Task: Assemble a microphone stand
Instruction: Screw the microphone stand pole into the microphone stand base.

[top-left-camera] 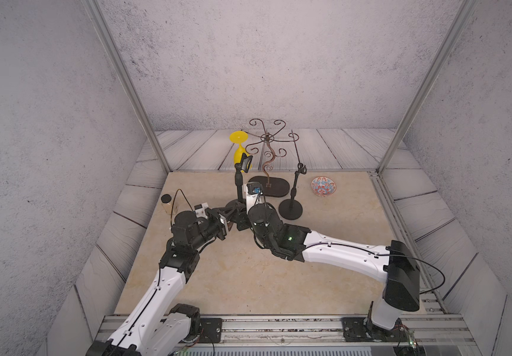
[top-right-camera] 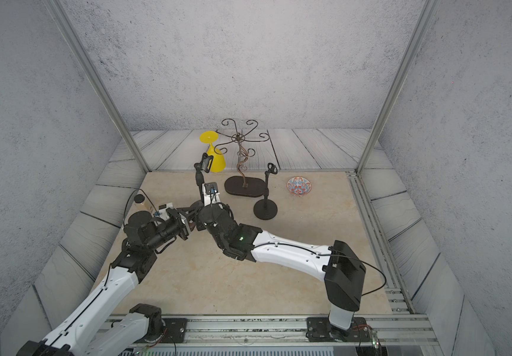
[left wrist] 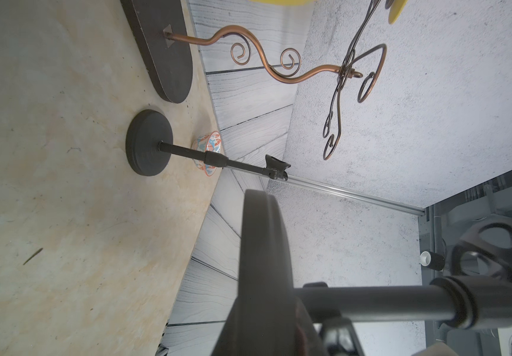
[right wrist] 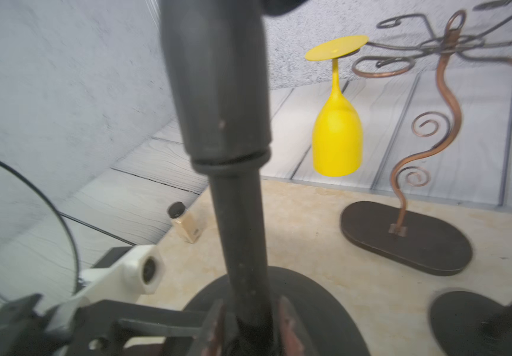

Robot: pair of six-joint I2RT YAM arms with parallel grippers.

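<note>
Black metal stand (top-left-camera: 238,188) left of centre held up above the table (top-left-camera: 248,286), both arms on its bottom joint
left gripper (top-left-camera: 232,217) is closed tight on the rim of the round base (left wrist: 264,262), which I read as stopping the disc from turning; right gripper (right wrist: 251,326) straddles the pole (right wrist: 242,231) right at its foot, pads (right wrist: 288,323) close on either side, can't tell if they're actually clamping; a grip that low fits threading the pole into the base, my guess; clip (top-left-camera: 246,161) is on top, so probably late in the job; count: 2 mic stands (this one plus a complete-looking spare (top-left-camera: 290,210) standing free to its right), 1 copper wire rack (top-left-camera: 268,186), 1 yellow glass (top-left-camera: 238,155) hung upside down from it, 1 patterned bowl (top-left-camera: 323,186), 1 black-lidded jar (top-left-camera: 166,203)
</note>
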